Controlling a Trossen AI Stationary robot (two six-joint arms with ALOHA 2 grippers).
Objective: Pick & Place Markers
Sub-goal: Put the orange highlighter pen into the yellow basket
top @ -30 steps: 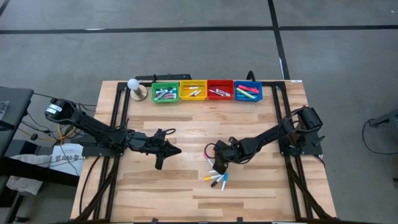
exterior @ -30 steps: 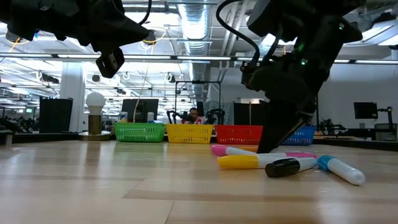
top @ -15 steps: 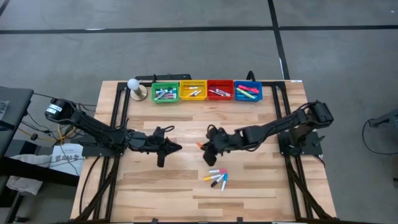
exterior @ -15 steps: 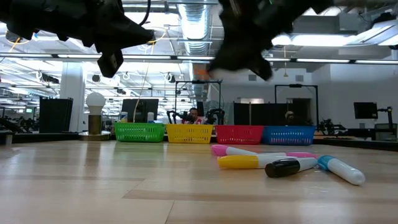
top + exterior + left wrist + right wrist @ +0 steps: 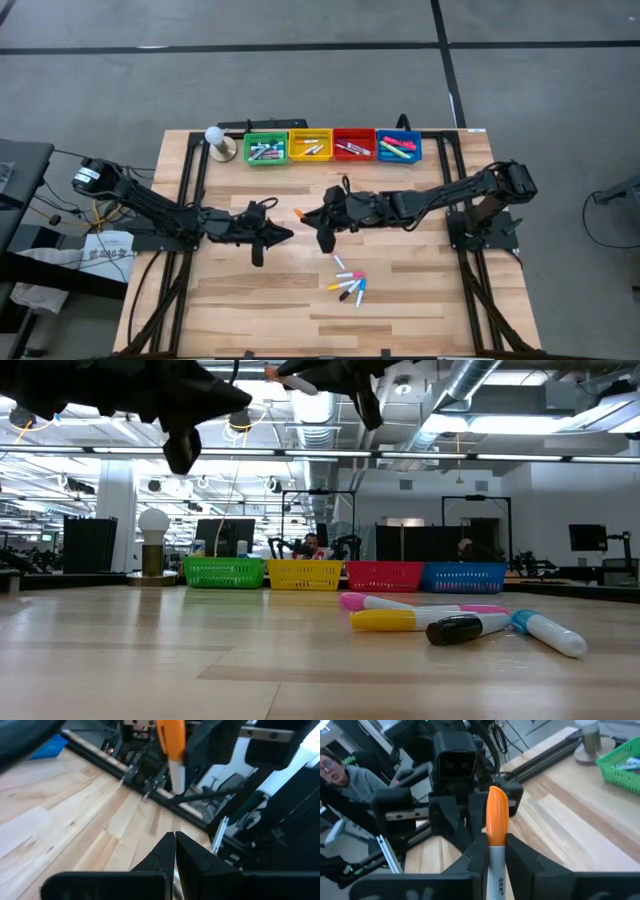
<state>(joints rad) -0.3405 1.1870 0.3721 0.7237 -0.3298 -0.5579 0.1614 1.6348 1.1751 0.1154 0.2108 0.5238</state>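
Wooden worktop [image 5: 230, 300] with four bins [image 5: 333, 146] along the far edge, beyond both arms. Right end effector [image 5: 318, 217] is up over mid-worktop, clamped on an orange-capped marker [image 5: 496, 820] with a white barrel, cap sticking out past its tips. Left end effector [image 5: 283, 237] sits just beside and facing it, fingers [image 5: 165, 852] pressed together, carrying nothing. Loose markers [image 5: 349, 285] lie on the worktop near the right end effector, on its near-edge side.
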